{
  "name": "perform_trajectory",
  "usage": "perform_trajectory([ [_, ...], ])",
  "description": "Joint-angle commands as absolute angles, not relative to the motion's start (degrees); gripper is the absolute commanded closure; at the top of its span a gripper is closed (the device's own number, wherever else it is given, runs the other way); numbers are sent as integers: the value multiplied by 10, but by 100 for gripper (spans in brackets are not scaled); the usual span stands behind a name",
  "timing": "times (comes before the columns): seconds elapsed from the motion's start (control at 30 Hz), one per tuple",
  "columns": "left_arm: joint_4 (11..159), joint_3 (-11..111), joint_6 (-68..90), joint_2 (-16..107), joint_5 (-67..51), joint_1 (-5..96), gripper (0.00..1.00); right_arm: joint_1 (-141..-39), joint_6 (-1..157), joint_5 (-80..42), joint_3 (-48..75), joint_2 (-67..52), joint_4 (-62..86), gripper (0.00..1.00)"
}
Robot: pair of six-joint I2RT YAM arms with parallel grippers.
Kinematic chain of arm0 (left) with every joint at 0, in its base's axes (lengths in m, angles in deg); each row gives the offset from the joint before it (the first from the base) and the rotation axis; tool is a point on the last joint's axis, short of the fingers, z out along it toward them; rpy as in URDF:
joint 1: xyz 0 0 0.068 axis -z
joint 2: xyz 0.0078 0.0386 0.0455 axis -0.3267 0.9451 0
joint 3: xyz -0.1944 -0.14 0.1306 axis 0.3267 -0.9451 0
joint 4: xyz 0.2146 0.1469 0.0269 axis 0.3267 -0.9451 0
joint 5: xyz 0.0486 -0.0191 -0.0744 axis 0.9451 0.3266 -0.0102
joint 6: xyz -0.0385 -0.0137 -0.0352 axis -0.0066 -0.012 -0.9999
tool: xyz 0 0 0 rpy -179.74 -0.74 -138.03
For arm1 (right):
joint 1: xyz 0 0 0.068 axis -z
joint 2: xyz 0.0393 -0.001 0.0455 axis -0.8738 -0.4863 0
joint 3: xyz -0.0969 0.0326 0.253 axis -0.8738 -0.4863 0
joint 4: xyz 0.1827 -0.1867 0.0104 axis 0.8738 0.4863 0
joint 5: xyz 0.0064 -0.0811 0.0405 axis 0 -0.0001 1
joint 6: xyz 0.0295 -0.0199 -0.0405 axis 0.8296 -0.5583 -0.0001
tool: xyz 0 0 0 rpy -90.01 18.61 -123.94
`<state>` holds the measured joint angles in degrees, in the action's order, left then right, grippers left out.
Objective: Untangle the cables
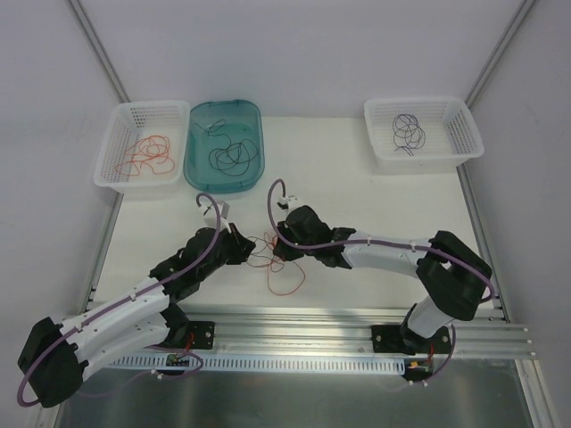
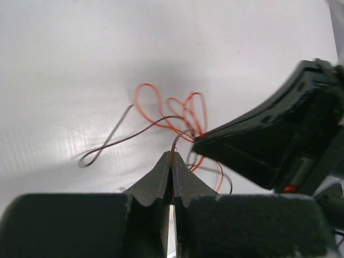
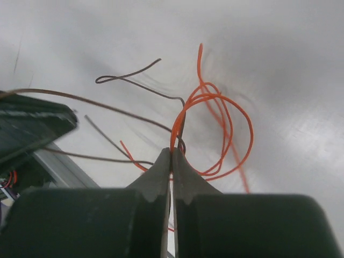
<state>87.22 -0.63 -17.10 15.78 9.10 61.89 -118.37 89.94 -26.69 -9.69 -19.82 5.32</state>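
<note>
The cables lie as a small tangle [image 1: 273, 257] of orange-red and dark strands on the white table between the two arms. My left gripper [image 1: 253, 251] sits at the tangle's left side. Its jaws [image 2: 172, 156] are shut on a thin strand that rises from their tip toward the orange-red loops [image 2: 180, 110]. A dark strand [image 2: 107, 142] trails off to the left. My right gripper [image 1: 284, 243] meets the tangle from the right. Its jaws [image 3: 171, 153] are shut on an orange-red cable [image 3: 228, 131] together with a dark strand [image 3: 129, 78].
A white basket [image 1: 111, 152] at the back left holds orange-red cables [image 1: 147, 158]. Beside it a teal tray [image 1: 256, 116] holds black cables [image 1: 230, 156]. Another white basket [image 1: 466, 125] at the back right holds a dark purple cable [image 1: 409, 132]. An aluminium rail [image 1: 357, 325] runs along the near edge.
</note>
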Motion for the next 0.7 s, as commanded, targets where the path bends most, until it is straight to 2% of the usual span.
perform_trajectory([
  [0.0,817,-4,-162,120,174,623,100,-1151,874,-334,-134,-119,87,99],
  [0.3,667,0,-168,36,327,612,100,-987,828,-396,-225,114,213,99],
  [0.5,626,3,-159,1,345,589,100,-907,783,-422,-213,268,312,99],
  [0.67,605,12,-152,0,343,567,100,-874,759,-445,-165,332,382,99],
])
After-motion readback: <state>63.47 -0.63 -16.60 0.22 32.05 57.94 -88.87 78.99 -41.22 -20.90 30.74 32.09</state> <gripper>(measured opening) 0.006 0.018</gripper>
